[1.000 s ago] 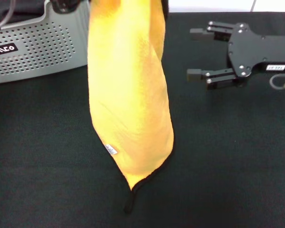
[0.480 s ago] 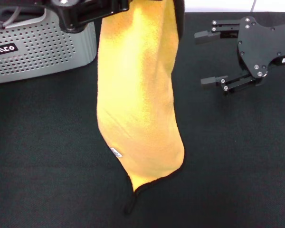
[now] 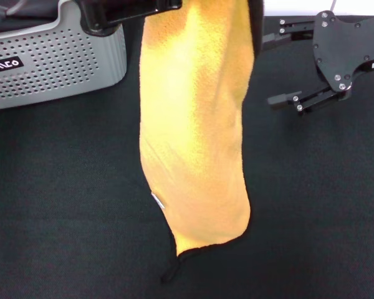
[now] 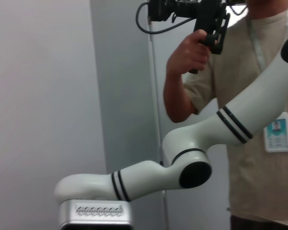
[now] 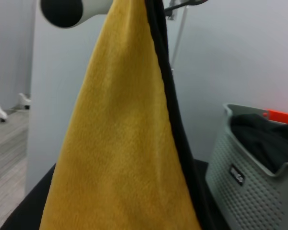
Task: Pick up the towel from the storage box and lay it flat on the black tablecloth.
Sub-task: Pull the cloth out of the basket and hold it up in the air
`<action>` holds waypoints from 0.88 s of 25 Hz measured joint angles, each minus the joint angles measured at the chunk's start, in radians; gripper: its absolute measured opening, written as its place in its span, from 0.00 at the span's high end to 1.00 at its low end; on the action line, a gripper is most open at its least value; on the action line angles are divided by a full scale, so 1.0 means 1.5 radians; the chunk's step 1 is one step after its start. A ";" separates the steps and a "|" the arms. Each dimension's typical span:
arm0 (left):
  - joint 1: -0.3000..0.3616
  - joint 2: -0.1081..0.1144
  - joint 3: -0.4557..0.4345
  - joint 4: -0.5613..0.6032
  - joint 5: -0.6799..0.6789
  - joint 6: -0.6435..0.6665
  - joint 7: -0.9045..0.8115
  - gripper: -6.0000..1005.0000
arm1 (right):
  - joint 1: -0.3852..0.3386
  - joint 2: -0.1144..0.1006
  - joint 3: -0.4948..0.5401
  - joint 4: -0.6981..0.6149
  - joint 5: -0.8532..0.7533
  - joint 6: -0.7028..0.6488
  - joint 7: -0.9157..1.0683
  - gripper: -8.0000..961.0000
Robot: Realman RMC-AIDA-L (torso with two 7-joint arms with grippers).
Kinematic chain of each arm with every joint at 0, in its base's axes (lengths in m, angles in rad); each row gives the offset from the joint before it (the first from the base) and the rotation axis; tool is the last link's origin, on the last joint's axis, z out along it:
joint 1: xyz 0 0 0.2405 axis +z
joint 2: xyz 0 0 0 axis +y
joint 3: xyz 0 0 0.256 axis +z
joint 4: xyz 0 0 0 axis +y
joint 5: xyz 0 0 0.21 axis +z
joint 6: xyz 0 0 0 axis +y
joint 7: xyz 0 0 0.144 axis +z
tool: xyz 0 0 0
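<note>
Your left hand (image 3: pixel 121 11), near the worktop's far edge, grips the bright yellow-orange fleecy towel (image 3: pixel 196 137), hanging clear of the grey perforated storage box (image 3: pixel 56 59). Right hand (image 3: pixel 283 65) waits spread. Next, catch a corner and spread it on the black tablecloth (image 3: pixel 62 187).

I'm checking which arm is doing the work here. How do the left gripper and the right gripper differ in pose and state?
The left gripper is at the top of the head view beside the storage box, with the towel hanging from it over the black tablecloth; the right gripper holds nothing. The left gripper's fingers cannot be made out, while the right gripper's are spread open, pointing toward the towel. Both are black and raised above the tablecloth.
</note>
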 joint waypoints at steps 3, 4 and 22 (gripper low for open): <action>-0.013 0.002 0.001 0.000 -0.012 0.013 -0.008 0.97 | 0.001 0.009 0.001 -0.028 -0.028 -0.004 0.001 0.25; -0.016 0.004 0.001 0.000 -0.018 0.016 -0.010 0.97 | 0.001 0.012 0.001 -0.037 -0.038 -0.004 0.003 0.25; -0.029 0.008 -0.010 -0.005 -0.048 0.017 -0.020 0.97 | 0.005 0.050 0.006 -0.120 -0.148 -0.047 0.015 0.26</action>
